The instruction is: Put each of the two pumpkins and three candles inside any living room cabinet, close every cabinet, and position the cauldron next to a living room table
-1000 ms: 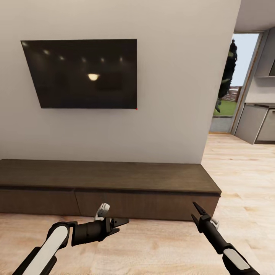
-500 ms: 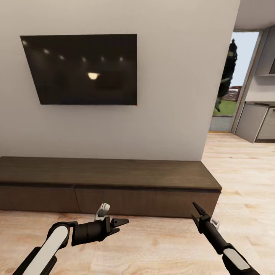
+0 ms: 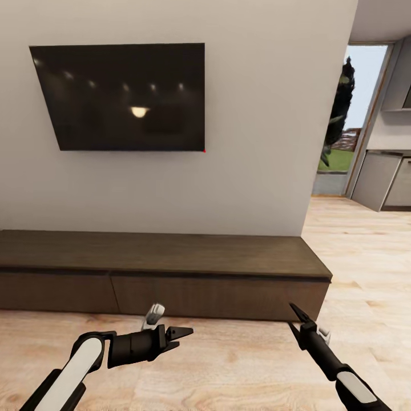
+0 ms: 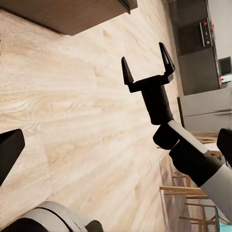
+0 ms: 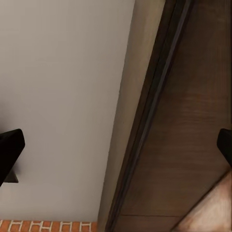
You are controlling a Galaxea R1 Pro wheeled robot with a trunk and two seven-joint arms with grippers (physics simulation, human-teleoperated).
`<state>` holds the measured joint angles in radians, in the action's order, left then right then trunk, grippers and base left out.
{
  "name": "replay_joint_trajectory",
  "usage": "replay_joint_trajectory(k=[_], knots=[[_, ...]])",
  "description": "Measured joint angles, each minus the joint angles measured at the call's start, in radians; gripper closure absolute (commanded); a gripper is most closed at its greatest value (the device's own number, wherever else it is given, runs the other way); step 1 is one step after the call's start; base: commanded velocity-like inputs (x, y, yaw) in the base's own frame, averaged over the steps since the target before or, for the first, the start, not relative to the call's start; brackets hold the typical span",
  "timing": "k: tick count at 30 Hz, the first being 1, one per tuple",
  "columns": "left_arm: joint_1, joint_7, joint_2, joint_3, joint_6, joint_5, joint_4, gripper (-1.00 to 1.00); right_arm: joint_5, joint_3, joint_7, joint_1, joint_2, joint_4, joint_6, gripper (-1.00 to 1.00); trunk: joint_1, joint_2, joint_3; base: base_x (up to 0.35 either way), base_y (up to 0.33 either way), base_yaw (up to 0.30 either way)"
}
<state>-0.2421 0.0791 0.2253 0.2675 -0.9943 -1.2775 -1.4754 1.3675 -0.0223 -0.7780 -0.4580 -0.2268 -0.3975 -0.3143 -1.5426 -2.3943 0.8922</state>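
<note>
Both grippers hang low over the wood floor (image 3: 240, 371) with nothing in them: the left gripper (image 3: 184, 334) and the right gripper (image 3: 295, 317) each have their fingers spread apart. Just ahead, against the wall under the dark TV (image 3: 123, 97), sits the long brown cabinet (image 3: 171, 274), its drawers all shut. I think the robot is rolling up to open a drawer next, and no writing can be read anywhere.

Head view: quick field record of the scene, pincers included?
cabinet: long low dark-brown unit against the wall, drawer fronts shut, top bare
tv: dark screen mounted on the wall above the cabinet
left pincer: open, empty, over the wood floor in front of the cabinet
right pincer: open, empty, pointing towards the cabinet's right end
doorway: at the right, greenery outside
pumpkins, candles, cauldron: none visible here
</note>
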Motion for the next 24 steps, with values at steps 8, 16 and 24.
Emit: replay_joint_trajectory(k=[8,16,24], knots=[[0.000,0.000,0.000,0.000,0.000,0.000,0.001,-1.00,0.010,-0.025,0.003,0.000,-0.028,0.002,-0.001,-1.00,-0.031,-0.056,0.025,0.000,0.000,0.000],[-0.001,0.000,-0.001,0.000,0.001,0.000,0.002,-1.00,0.034,-0.054,0.047,-0.004,-0.038,-0.003,-0.010,-1.00,-0.058,-0.105,0.051,0.000,0.000,0.000],[0.000,0.000,-0.006,0.000,0.001,0.001,0.002,-1.00,0.037,-0.054,0.077,-0.037,-0.039,0.000,-0.029,-1.00,-0.059,-0.106,0.063,0.000,0.000,0.000]])
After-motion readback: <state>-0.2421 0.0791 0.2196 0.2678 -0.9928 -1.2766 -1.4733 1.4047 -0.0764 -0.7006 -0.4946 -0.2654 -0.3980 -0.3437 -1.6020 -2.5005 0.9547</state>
